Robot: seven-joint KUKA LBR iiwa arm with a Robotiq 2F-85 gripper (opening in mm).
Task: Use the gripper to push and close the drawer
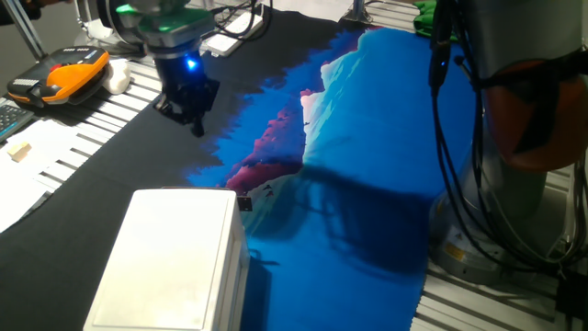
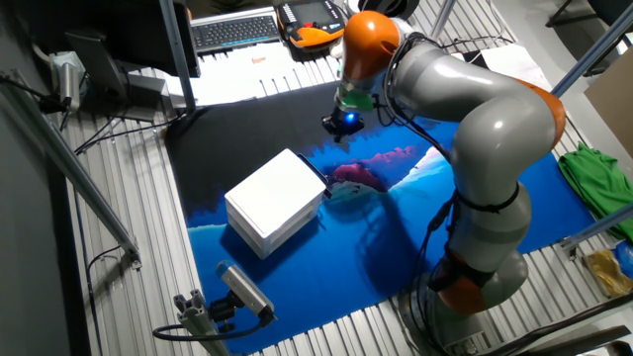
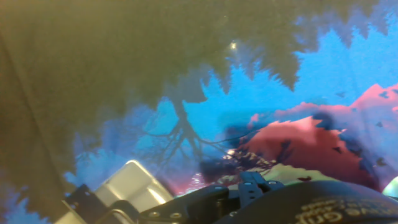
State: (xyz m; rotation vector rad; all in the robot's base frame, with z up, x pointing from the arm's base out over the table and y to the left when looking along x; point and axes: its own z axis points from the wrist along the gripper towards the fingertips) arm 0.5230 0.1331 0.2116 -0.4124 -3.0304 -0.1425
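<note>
Drawer (image 2: 318,181) looks flush w/ white casing (image 1: 170,262), so prob. done; only retreat left. Gripper (image 1: 190,117) hovers at casing's 12 o'clock, well apart, holding nothing; fingers fully shut.

table (image 2: 148,237): slatted metal surface, grey, visible around the cloth edges
cloth (image 1: 367,184): printed blue/pink/black sheet, covers the middle of the table, black part toward upper left in one fixed view
white box (image 1: 175,262): sits on the cloth, lower left in one fixed view
papers (image 1: 28,175): white sheets, left edge
handheld pendant (image 1: 60,78): orange/black, upper left
keyboard (image 2: 235,30): top centre in the other fixed view
</note>
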